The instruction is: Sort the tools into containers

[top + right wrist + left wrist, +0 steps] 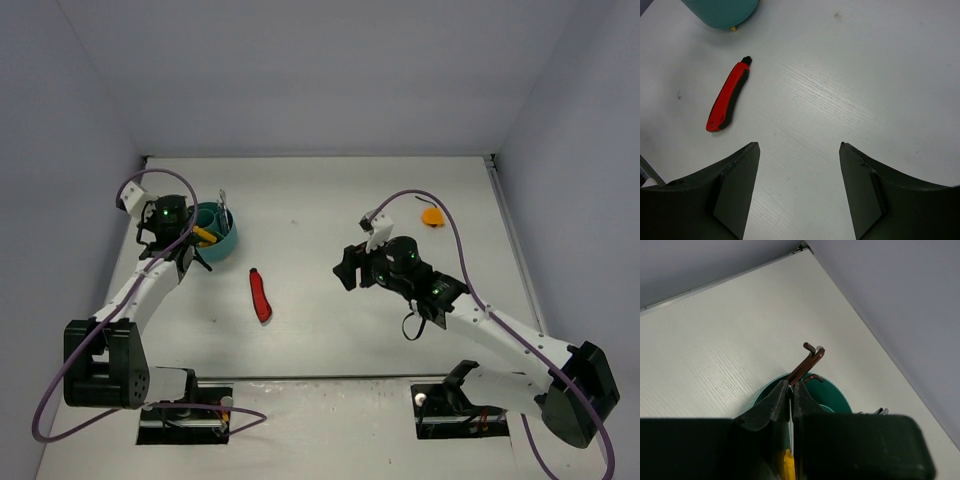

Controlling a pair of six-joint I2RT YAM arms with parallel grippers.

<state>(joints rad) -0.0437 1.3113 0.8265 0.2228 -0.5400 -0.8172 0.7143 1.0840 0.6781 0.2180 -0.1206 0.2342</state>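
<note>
My left gripper (188, 256) (791, 385) is shut on dark L-shaped hex keys (809, 359), which stick out past its fingertips over the round teal tub (228, 240) (837, 396). Another hex key (815, 377) leans in the tub. A yellow-orange screwdriver handle (205, 236) (787, 465) and thin silver wrenches (223, 205) stand in the tub. The red-and-black folding knife (260, 295) (729, 97) lies on the table between the arms. My right gripper (348, 268) (799, 145) is open and empty above bare table, to the right of the knife.
A small orange object (432, 215) lies at the back right of the table. The tub's lower edge (720, 12) shows at the top left of the right wrist view. Grey walls enclose the table on three sides.
</note>
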